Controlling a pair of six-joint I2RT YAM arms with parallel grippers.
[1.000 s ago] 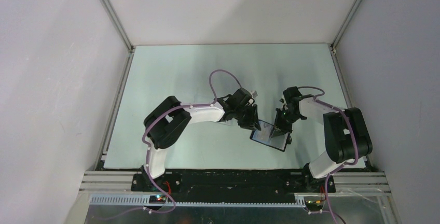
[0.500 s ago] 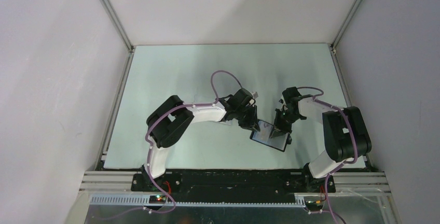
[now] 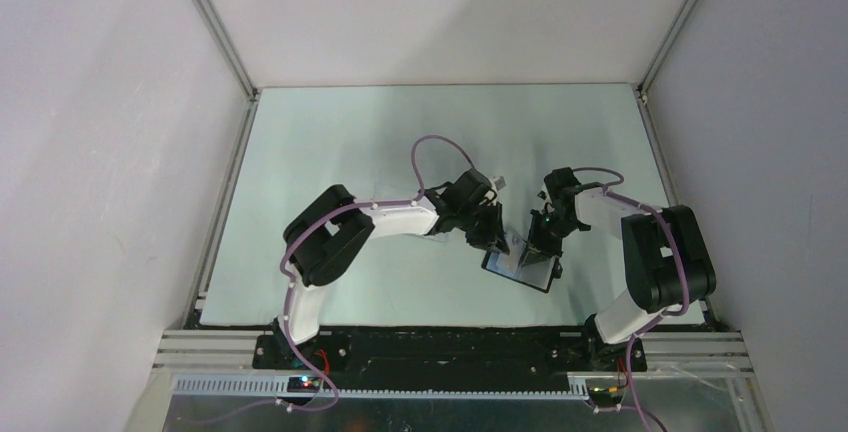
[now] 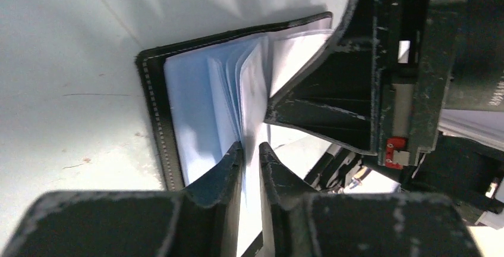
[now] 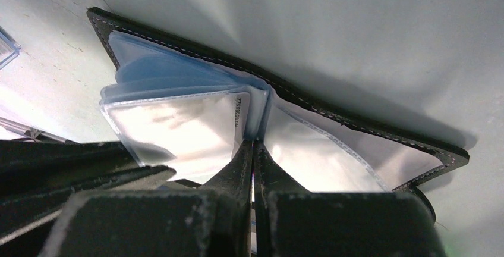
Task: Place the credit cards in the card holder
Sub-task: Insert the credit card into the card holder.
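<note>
The card holder (image 3: 520, 270) lies open on the table between both arms, black outside with pale blue pockets (image 4: 196, 108). My left gripper (image 4: 251, 147) reaches in from the left (image 3: 495, 242), its jaws narrowed onto a thin pale pocket leaf. From the right, my right gripper (image 5: 253, 144) stands over the fold (image 3: 537, 245), shut on another leaf at the spine. One pale credit card (image 5: 184, 123) with printed digits sits in a clear pocket left of the right fingers. Other credit cards are out of view.
The corner of a clear plastic box (image 5: 5, 46) shows at the left edge of the right wrist view. The pale green table (image 3: 350, 152) is walled in by grey panels. The two grippers stand close together (image 4: 333, 96) over the card holder.
My left gripper has shifted slightly right, closer over the card holder, and its jaws have narrowed. The right arm and the card holder have stayed put.
</note>
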